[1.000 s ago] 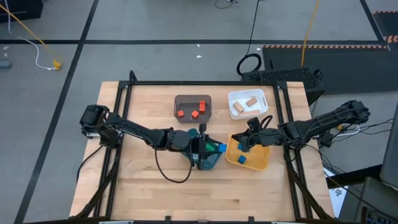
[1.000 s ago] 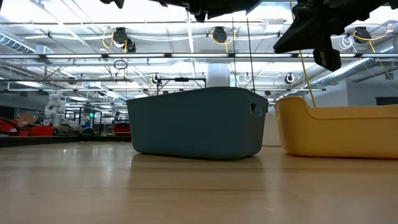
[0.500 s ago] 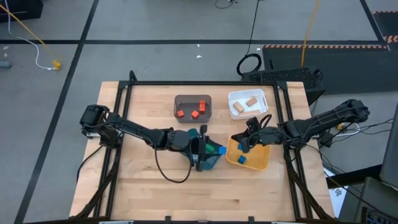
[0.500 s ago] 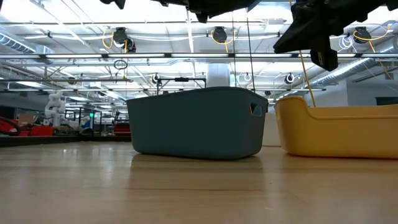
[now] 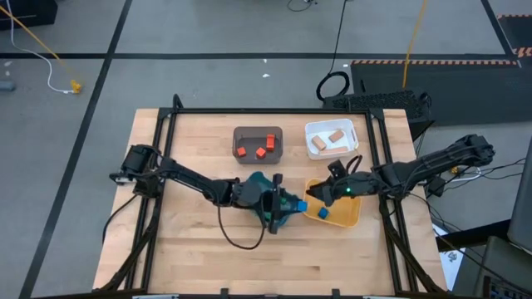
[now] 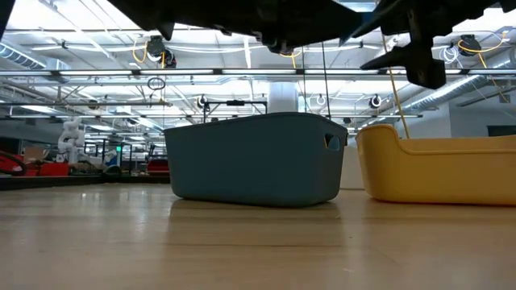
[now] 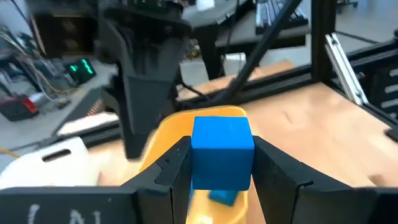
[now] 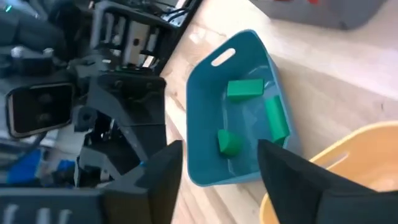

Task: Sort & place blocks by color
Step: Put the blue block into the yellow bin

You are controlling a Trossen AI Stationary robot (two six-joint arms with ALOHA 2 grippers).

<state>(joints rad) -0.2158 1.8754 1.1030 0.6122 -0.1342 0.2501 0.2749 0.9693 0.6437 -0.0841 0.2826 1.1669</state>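
The left gripper (image 7: 222, 171) reaches out low across the middle of the table, its fingers clamped on a blue cube (image 7: 222, 151) held above the yellow tray's left edge. The right gripper (image 8: 217, 163) stretches in from the table's right edge over the yellow tray's far-left corner, its fingers spread apart and holding nothing. Three green blocks (image 8: 245, 88) lie in the teal bin. Farther back, red blocks (image 5: 259, 152) sit in a brown tray (image 5: 258, 131) and plain wooden blocks (image 5: 336, 135) in a white tray (image 5: 331, 126).

Left pincer (image 7: 222, 168) clamped on blue block (image 7: 222, 151), right pincer (image 8: 219, 171) spread, arms meeting mid-table
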